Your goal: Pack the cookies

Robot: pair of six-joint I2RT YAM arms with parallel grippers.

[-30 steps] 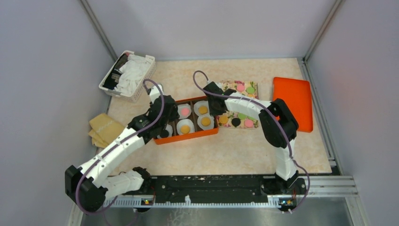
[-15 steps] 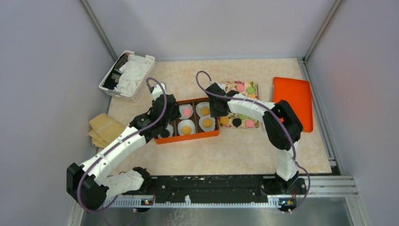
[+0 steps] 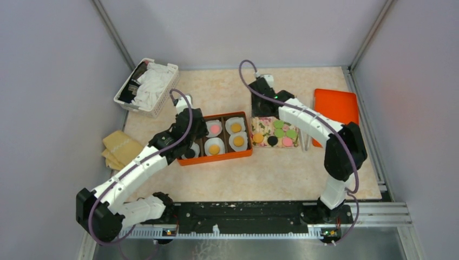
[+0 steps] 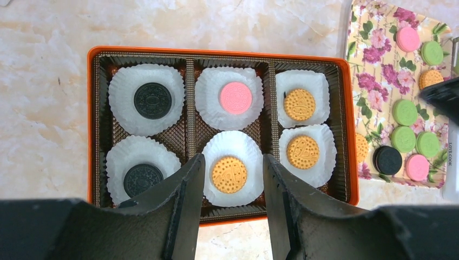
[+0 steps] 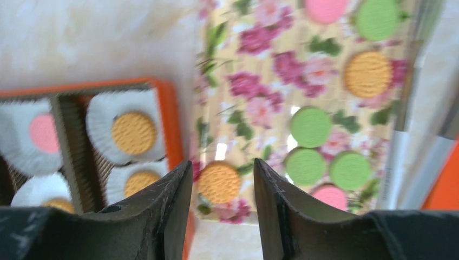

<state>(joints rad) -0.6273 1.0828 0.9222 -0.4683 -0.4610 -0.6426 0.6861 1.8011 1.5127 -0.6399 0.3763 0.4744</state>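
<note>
Nearest, the left gripper [image 4: 233, 162] hangs over the orange rectangular box [image 4: 216, 52], its fingers part open and empty, framing one tan biscuit below. Each of the box's six compartments holds a white fluted paper cup [image 4: 122, 116] with one small round cookie [image 4: 236, 98] centred in it, probably to keep the pieces apart; the box looks full. Just right of the box lies the flat floral-print tray [image 4: 373, 70], carrying loose cookies [image 4: 405, 112] in green, pink, orange and black. Right of the box and slightly beyond it, the right gripper [image 5: 222, 165] hovers over that tray, likewise part open and empty, seemingly poised for a pick. Its wrist view is blurred. From above, the arms hide part of the box's left column and part of the tray. A pale strip [image 5: 403, 141] past the tray I cannot identify.
</note>
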